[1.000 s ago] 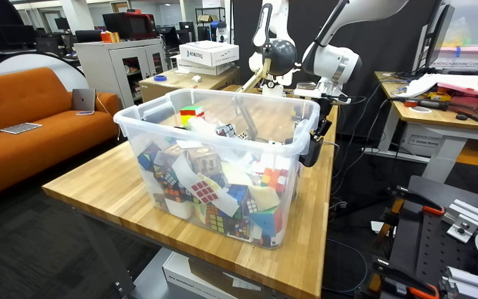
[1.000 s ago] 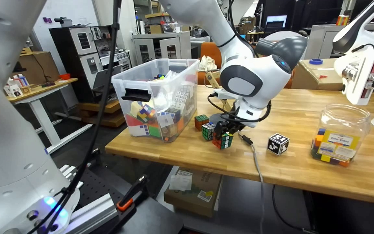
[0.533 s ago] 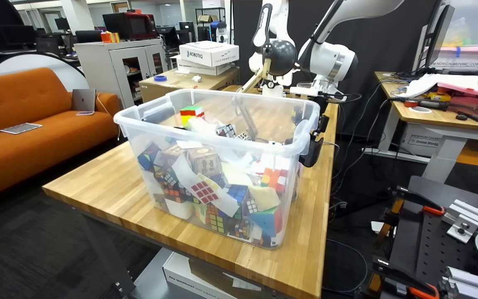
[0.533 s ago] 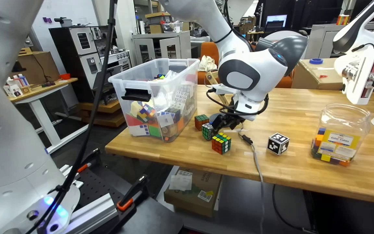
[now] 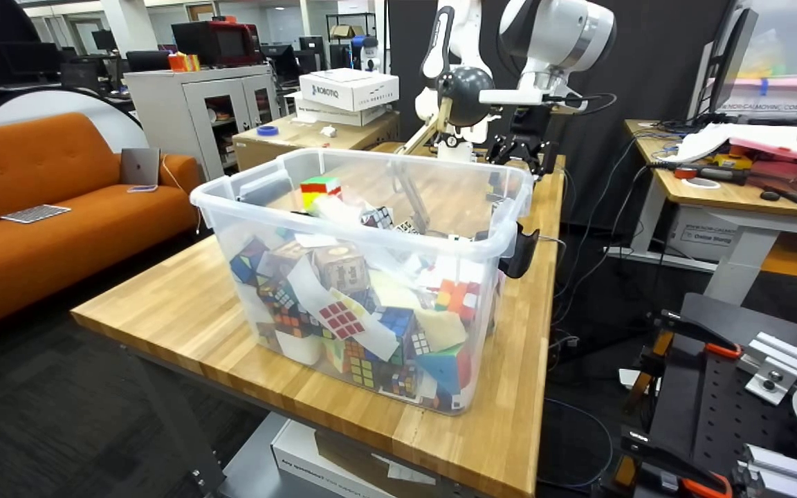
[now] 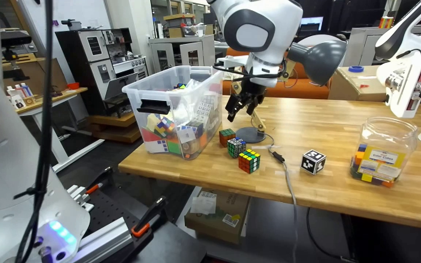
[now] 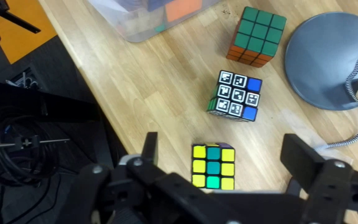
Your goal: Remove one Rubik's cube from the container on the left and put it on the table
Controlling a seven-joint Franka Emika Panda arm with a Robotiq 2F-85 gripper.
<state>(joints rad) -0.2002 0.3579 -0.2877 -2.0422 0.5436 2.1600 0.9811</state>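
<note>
The claw (image 7: 222,149) gaped wide, gripping nothing; the yellow-and-green-topped Rubik's cube (image 7: 213,168) stood free on the surface (image 7: 166,115), lower centre of the wrist view. Placing seemed finished, needing only a retreat next.

Bright light, soft shadows

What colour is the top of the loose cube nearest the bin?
That cube has a solid green top, best seen in the wrist view.
</note>
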